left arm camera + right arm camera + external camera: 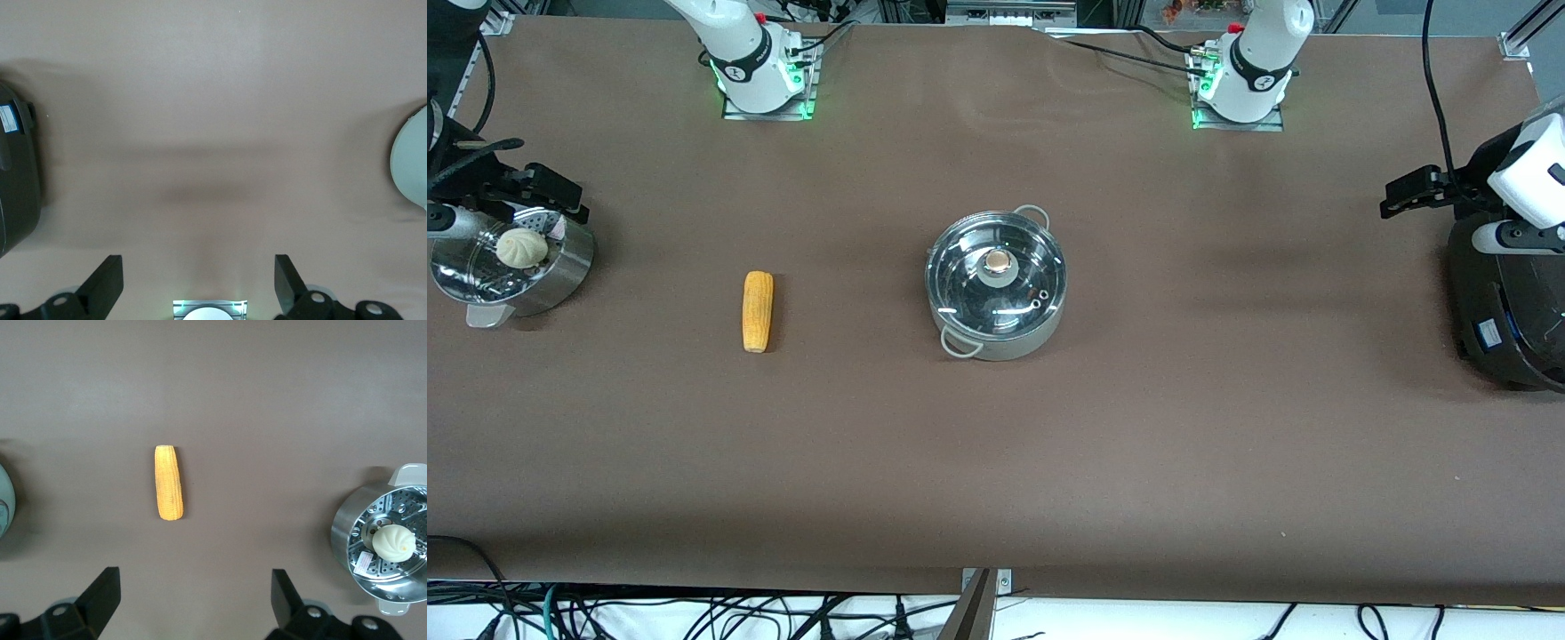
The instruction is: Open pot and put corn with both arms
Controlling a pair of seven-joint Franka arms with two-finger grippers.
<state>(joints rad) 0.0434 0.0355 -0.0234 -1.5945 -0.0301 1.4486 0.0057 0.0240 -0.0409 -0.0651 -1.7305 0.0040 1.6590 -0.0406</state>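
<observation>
Note left gripper (198,287): fingers spread wide, holding nothing, over bare table near black cooker (1507,302). Right gripper (195,603): same, over table near steamer (511,267) with bun (521,246). Pot (997,284) mid-table on brown table (1138,444), lid on. Corn (757,311) lies between pot and steamer.

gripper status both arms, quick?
Left gripper: open, holding nothing, up over bare table beside the black cooker.
Right gripper: open, holding nothing, up above the table near the steamer; the corn lies untouched.
</observation>
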